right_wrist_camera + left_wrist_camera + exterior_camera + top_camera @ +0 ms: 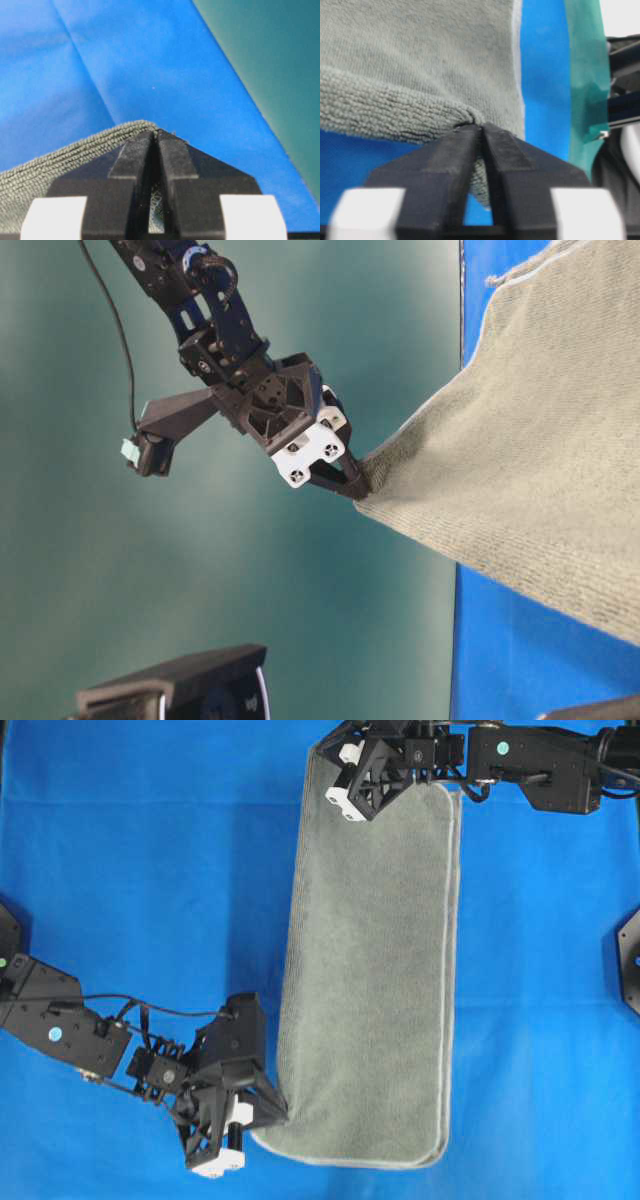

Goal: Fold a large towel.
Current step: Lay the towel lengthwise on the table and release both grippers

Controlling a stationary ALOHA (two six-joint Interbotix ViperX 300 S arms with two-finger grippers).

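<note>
Here's the towel (375, 980), grey-green and folded into a long upright strip, running from the top centre of the overhead view down to the lower centre, lying on the bright blue sheet (150, 870) that covers the counter. Its pale stitched hem traces the right edge and curves round the bottom corners.

Up top, the right end effector (340, 772) reaches in from the upper right and sits over the towel's upper left corner. The right wrist view gives the close look: the two black fingers (132, 165) are pressed nearly together, and a ridge of terry cloth (75, 155) is pinched between them, with weave showing in the slim gap. That's a firm clamp on the towel.

Down at lower left, the left end effector (262, 1112) comes in from the left edge and meets the towel's bottom left corner. In the left wrist view its fingers (452, 165) close to a point right on a bunched fold of the towel (395, 107), with a tuft hanging below between them. Narrow jaws, cloth nipped in the tips.

The table-level view shows an end effector (352, 483) gripping one towel corner (500, 470), and the fabric is pulled up off the blue surface into a taut slope from that pinched corner.
</note>
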